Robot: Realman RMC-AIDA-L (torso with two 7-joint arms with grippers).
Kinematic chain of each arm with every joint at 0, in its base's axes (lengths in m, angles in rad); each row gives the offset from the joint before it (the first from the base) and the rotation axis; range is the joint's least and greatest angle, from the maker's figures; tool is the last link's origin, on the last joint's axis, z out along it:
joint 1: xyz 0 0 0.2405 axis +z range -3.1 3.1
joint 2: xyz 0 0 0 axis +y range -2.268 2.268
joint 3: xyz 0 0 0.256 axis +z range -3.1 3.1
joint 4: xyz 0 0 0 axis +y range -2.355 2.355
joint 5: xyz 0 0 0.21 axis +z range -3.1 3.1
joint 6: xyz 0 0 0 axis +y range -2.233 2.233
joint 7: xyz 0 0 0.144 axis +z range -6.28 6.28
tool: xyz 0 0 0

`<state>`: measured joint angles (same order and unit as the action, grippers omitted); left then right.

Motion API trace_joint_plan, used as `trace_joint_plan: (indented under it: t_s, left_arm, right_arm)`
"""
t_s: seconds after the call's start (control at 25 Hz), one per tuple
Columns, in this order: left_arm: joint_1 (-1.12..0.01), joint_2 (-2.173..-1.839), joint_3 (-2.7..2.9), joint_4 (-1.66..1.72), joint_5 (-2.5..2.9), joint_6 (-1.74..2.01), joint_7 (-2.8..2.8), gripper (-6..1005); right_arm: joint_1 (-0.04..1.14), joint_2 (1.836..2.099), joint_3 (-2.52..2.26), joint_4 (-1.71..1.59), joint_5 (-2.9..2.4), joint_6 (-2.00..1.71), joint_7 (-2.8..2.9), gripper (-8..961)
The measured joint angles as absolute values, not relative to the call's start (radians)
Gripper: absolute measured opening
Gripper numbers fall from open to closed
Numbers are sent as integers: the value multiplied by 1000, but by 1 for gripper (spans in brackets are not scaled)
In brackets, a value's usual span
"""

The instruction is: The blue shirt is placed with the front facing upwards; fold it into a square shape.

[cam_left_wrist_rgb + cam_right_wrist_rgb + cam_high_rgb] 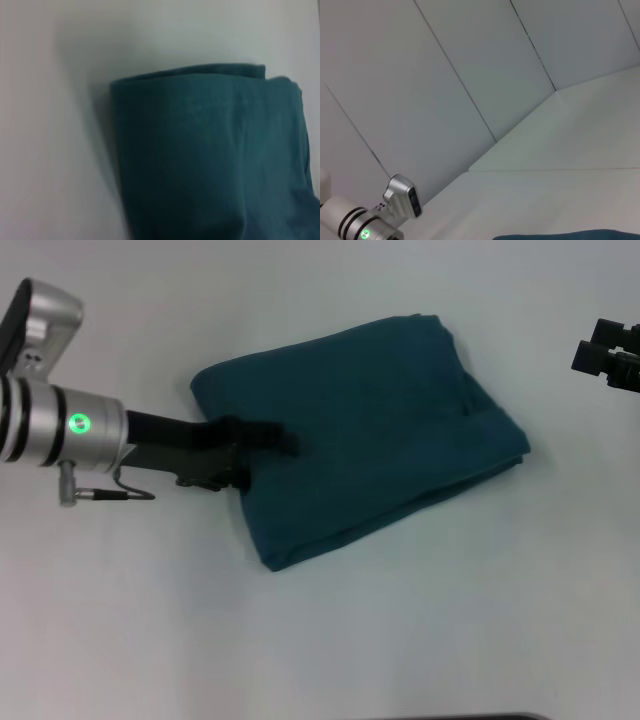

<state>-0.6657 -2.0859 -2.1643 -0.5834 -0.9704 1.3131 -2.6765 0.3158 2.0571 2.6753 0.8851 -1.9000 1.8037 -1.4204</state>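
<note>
The blue shirt (pixel 370 430) lies folded into a rough, slightly skewed square in the middle of the white table, plain fabric facing up. My left gripper (pixel 283 440) reaches in from the left and sits low over the shirt's left edge, its tip above the cloth. In the left wrist view the folded shirt (pixel 210 155) fills most of the picture, with a layered fold along one edge. My right gripper (pixel 608 355) hangs at the far right, away from the shirt. A thin sliver of the shirt (pixel 570 235) shows in the right wrist view.
The white table (pixel 400 640) spreads around the shirt on all sides. Grey wall panels (pixel 470 75) stand behind the table. The left arm's silver wrist (pixel 370 220) with its green light shows in the right wrist view.
</note>
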Motion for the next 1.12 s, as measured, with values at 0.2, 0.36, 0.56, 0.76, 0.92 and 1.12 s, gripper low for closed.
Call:
trace_joint_plan:
  t_s: [0.2, 0.36, 0.56, 0.76, 0.92, 1.12]
  left_arm:
    - [-671, -2095, -2156, -652, -955, 1332, -2702, 877]
    - [-655, -2101, -2156, -676, -954, 1337, -2706, 869]
    - [-652, -2107, -2147, -677, -948, 1336, -2708, 739]
    - [-659, -2116, -2138, -677, -929, 1328, -2708, 535]
    - [-660, -2119, -2137, -677, -928, 1328, -2708, 373]
    - [-660, -2120, -2137, -680, -928, 1336, -2709, 187]
  right_arm:
    - [315, 2057, 2677, 885, -1899, 1816, -1419, 940]
    - [313, 2056, 2685, 885, -1899, 1826, -1417, 939]
    - [311, 2056, 2686, 886, -1897, 1830, -1408, 939]
    - [310, 2055, 2686, 886, -1897, 1832, -1405, 939]
    - [308, 2055, 2686, 885, -1897, 1833, -1399, 939]
    - [308, 2054, 2686, 885, -1897, 1833, -1396, 939]
